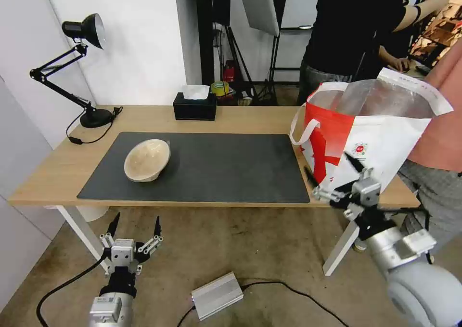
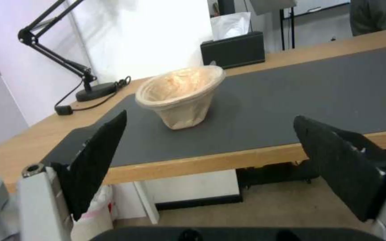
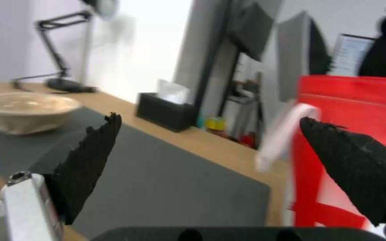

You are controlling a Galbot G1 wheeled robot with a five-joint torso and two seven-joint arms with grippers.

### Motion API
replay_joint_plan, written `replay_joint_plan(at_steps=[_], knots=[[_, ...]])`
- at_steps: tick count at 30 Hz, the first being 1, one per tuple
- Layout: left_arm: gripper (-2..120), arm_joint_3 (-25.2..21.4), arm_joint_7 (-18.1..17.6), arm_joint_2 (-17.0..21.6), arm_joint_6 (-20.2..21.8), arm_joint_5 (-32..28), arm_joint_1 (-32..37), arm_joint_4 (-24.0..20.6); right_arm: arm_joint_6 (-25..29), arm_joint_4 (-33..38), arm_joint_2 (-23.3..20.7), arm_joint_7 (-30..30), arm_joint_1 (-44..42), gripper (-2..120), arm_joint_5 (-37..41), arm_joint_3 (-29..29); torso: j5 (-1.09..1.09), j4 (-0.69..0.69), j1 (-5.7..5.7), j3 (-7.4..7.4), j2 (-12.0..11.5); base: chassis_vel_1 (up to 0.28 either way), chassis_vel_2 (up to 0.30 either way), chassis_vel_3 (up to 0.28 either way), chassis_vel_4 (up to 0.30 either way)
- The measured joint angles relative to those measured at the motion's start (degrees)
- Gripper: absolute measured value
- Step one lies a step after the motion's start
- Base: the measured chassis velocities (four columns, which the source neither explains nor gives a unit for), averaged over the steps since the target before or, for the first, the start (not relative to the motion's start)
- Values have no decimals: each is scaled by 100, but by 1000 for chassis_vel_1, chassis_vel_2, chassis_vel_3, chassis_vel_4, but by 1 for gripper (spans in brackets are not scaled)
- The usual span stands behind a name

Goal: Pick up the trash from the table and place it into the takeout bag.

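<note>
Now | right claw (image 1: 334, 173) apart by takeout bag (image 1: 380, 139) | left claw (image 1: 135, 227) apart, low

My left pincer (image 1: 134, 226) has two black, pointed, saw-edged fingers (image 2: 97, 157) on silver linkages and a grey block, above a black wrist with a trailing black cable. My right pincer (image 1: 334, 173) matches it, on a rounded silver-grey forearm.

You see a light wood-grain counter (image 1: 240, 117) carrying a matt dark grey mat (image 1: 216, 168). The pulp bowl (image 1: 147, 159) looks fibrous, beige and dull. The takeout bag (image 1: 370, 139) has a smooth red-and-white outer skin and shiny silver foil lining. Each tool shows matt black, rough-edged fingers (image 2: 97, 157) on bare metal mounts.
</note>
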Motion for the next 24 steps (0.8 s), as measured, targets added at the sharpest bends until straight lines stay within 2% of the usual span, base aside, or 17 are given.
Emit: replay_joint_plan(at_steps=[4,10,18,24], knots=[[100,-8,-3,8,-4,-12,4,0,130,-189,32,-551,-15,99,-1,53,0,1,0,0,0,0,0,0,0],[100,-10,-5,10,-5,-22,5,0,140,-299,105,-574,-101,99,-69,59,0,0,0,0,0,0,0,0,0],[100,-9,-7,0,-5,-28,-5,31,-45,-475,538,286,-346,98,-442,-14,0,0,0,0,0,0,0,0,0],[100,-5,-7,-8,-5,-27,-19,49,-50,-586,658,546,-412,98,-537,-13,1,0,0,0,0,0,0,0,0]])
